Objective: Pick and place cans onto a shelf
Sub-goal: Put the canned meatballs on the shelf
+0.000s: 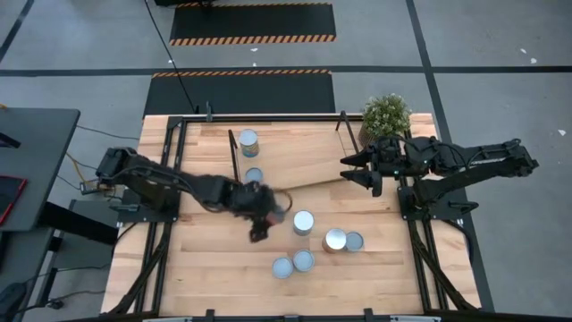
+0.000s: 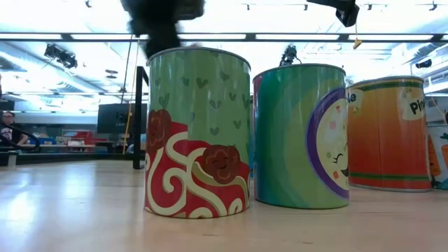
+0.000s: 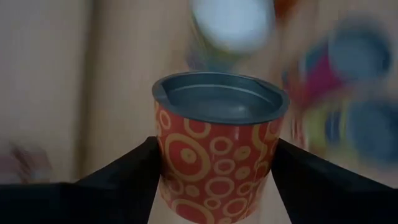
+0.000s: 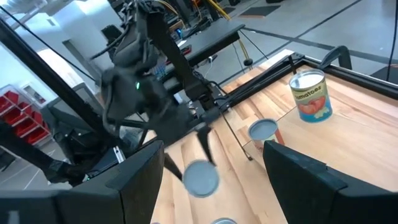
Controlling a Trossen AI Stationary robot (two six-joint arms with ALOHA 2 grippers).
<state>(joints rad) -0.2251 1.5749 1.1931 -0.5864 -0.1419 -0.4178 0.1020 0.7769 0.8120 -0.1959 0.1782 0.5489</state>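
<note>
My left gripper is over the middle of the table, shut on an orange-red can with pale rings. My right gripper is open and empty above the right end of the shelf, a slanted light-wood board with black rod frames. Two cans stand on the shelf, one with a tomato label and one nearer. Several more cans stand on their bases on the tabletop. Three of them fill the low view, the nearest green and red. My left gripper pinches the orange-red can by its side wall, one finger on each side, below the grey top. The fingers come from the table's left, slanting down. The can stands upright in the hold and looks lifted clear of the table.
A potted green plant stands at the far right corner, just behind my right arm. The loose cans cluster right of centre toward the near edge. Bare tabletop lies at the near left.
</note>
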